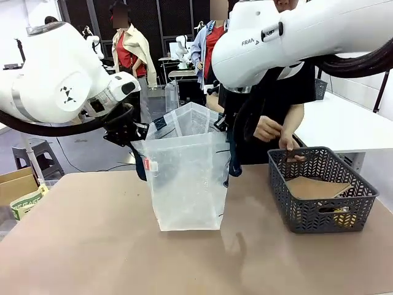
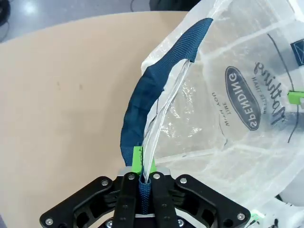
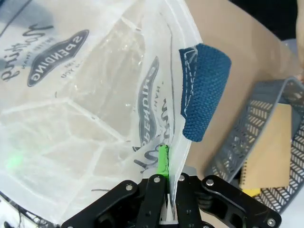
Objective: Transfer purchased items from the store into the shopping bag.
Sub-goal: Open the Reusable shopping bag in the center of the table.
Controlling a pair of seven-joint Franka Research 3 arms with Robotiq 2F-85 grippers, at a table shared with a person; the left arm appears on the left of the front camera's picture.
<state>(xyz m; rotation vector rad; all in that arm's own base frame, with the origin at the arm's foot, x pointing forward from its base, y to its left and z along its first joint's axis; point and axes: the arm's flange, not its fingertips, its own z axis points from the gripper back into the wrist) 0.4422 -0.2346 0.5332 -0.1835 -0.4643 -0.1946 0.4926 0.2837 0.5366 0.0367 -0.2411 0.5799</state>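
The clear plastic bag [image 1: 187,178] stands upright on the brown table [image 1: 92,246], near the middle. It has dark blue writing and a small red tag [image 1: 148,165] on one side. The robot's left fingers [image 2: 137,166] are squeezed tight on the top edge of the bag, right where a dark blue strap [image 2: 142,104] is sewn on. The strap and the thin plastic are both pinched between them. The strap hangs down from the fingers in a curve. The robot's right fingers [image 3: 163,161] are squeezed tight too. They pinch the clear top edge on the other side of the bag, just below the end of another blue strap [image 3: 204,90], which is folded over. With one arm on each side, the top of the bag is held wide open. A dark grey basket [image 1: 319,212] with zigzag holes sits on the table on the robot's right, apart from the bag. A flat brown packet [image 1: 316,186] lies tilted inside the basket, and something yellow [image 1: 342,216] shows low down through the holes. A person in a dark top stands at the far side of the table. One hand [image 1: 288,146] is at the back edge of the basket, and the other hand [image 1: 268,129] is just above it.
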